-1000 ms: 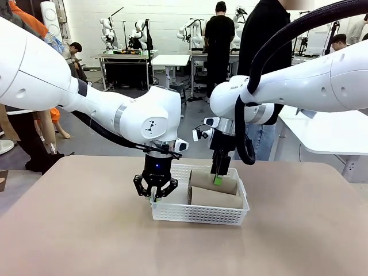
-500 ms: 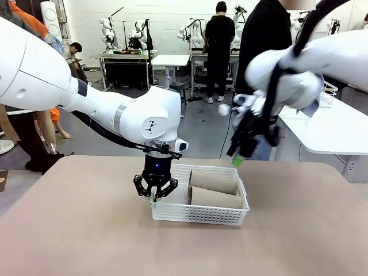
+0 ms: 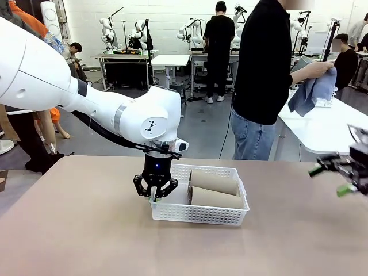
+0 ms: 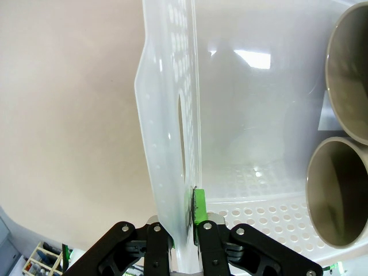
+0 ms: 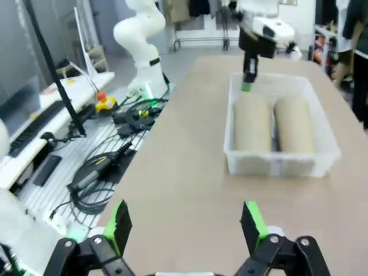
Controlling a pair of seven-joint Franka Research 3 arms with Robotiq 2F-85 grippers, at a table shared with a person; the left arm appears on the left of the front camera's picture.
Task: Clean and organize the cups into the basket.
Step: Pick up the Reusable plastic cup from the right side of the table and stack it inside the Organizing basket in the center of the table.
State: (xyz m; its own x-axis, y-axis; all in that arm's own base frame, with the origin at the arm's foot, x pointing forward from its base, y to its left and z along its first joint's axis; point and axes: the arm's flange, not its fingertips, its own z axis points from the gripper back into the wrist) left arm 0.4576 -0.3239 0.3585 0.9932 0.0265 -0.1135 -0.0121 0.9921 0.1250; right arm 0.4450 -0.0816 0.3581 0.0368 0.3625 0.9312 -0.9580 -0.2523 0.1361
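1. We saw the left gripper [image 3: 155, 194] down at the left end of the basket [image 3: 198, 219], its fingers clenched on that end wall.
2. In the left wrist view, one green pad [image 4: 199, 206] pressed the inner face of the lattice wall, and the other finger sat on the outer face.
3. The basket stood on the tan table [image 3: 80, 236], near its middle and a little toward the far side.
4. Two taupe cups lay on their sides in the right part of the basket, touching each other: the far cup [image 3: 214, 181] and the near cup [image 3: 215, 198].
5. In the left wrist view, their open mouths faced the gripped wall, with bare basket floor between them and it.
6. The right gripper [image 3: 332, 179] hung above the table at the right edge of the front view, well apart from the basket.
7. Its fingers were spread wide and held nothing; in the right wrist view, bare table showed between the green pads.
8. A person [image 3: 264, 69] stood at the far side, turned toward a neighbouring white table and holding a blue-grey cloth [image 3: 313, 92] in one hand.
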